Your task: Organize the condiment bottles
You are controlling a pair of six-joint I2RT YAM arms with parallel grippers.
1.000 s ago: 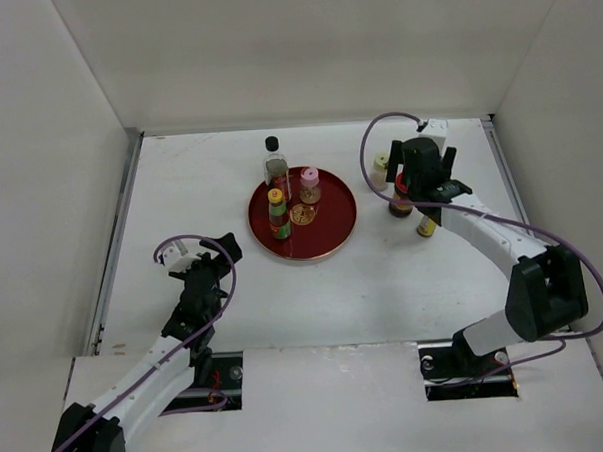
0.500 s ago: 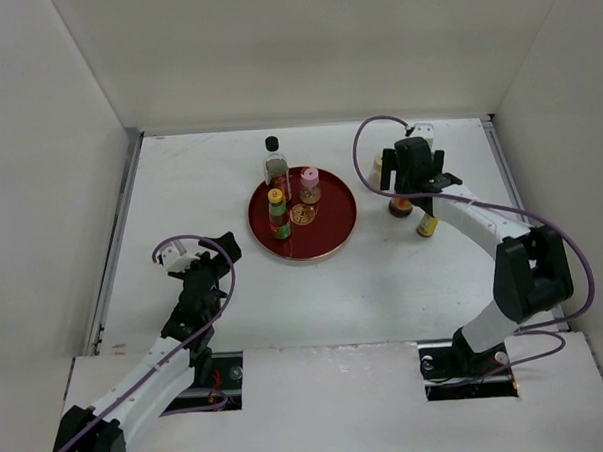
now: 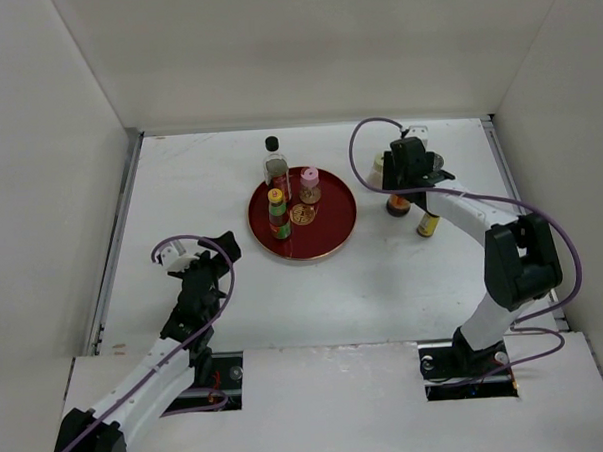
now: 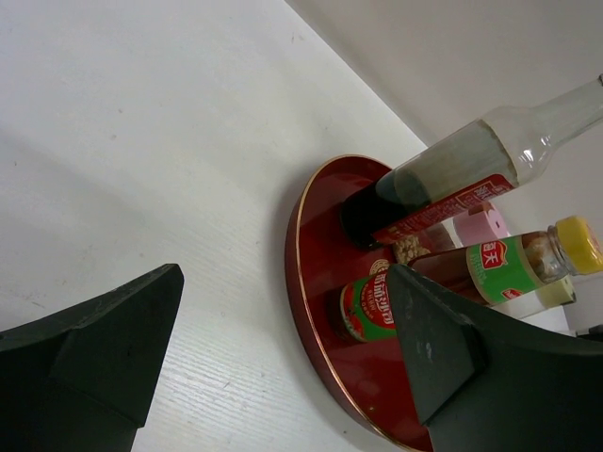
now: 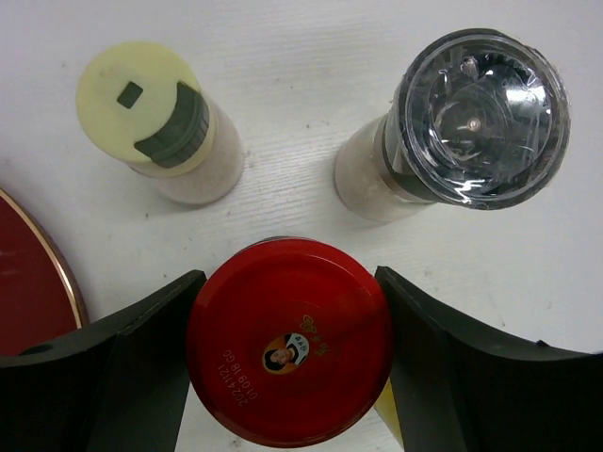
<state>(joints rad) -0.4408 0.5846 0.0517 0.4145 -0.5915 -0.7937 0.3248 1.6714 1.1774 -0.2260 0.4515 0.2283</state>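
My right gripper (image 3: 398, 188) (image 5: 288, 350) stands over a red-capped jar (image 3: 398, 206) (image 5: 288, 353) on the table right of the round red tray (image 3: 333, 223), its fingers (image 5: 141, 367) pressed against both sides of the lid. Just beyond it stand a yellow-green-capped shaker (image 5: 141, 104) (image 3: 380, 166) and a grey-capped shaker (image 5: 480, 113). A yellow-capped bottle (image 3: 428, 223) stands beside the jar. On the tray are a tall clear bottle with a black cap (image 3: 275, 163) (image 4: 471, 169), a yellow-capped bottle (image 3: 278, 213) (image 4: 528, 268), and a pink-capped jar (image 3: 310, 184). My left gripper (image 3: 219, 252) (image 4: 283, 330) is open, well left of the tray.
White walls close the table on the left, back and right. The tray's rim (image 5: 38, 273) lies just left of my right gripper. The right arm's purple cable (image 3: 363, 143) loops above the shakers.
My right gripper has moved left and down over the red-capped jar, and its fingers have closed in onto the lid. The left arm has stayed still.
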